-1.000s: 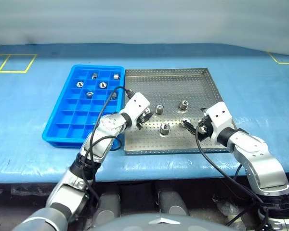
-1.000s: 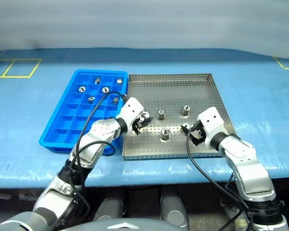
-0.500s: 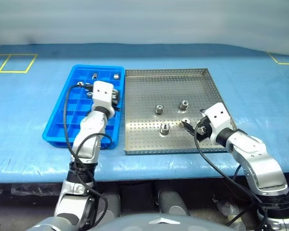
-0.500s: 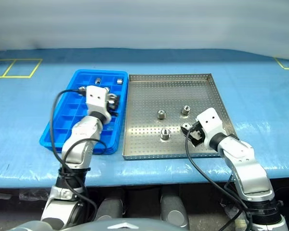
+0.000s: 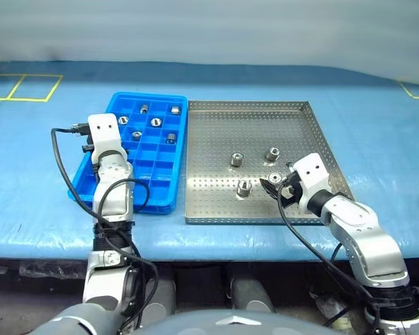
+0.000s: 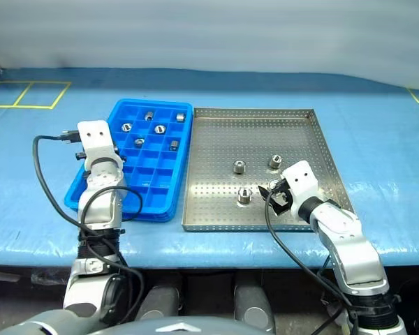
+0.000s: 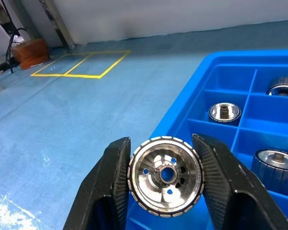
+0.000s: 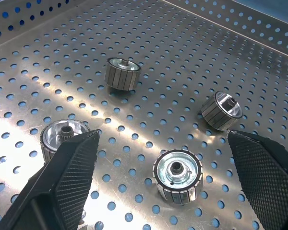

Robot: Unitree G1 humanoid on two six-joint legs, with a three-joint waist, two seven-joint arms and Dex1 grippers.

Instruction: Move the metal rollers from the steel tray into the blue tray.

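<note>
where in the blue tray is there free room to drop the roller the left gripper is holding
The blue tray has its near rows of compartments bare, from the front rim up to mid-tray. The far rows are crowded: six metal rollers sit there. The left gripper, shut on its roller, is at the tray's left edge.

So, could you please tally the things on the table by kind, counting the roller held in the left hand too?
metal rollers: 11 (6 in the blue tray, 4 on the steel tray, 1 in the left hand)
blue tray: 1
steel tray: 1
Total: 13
</note>
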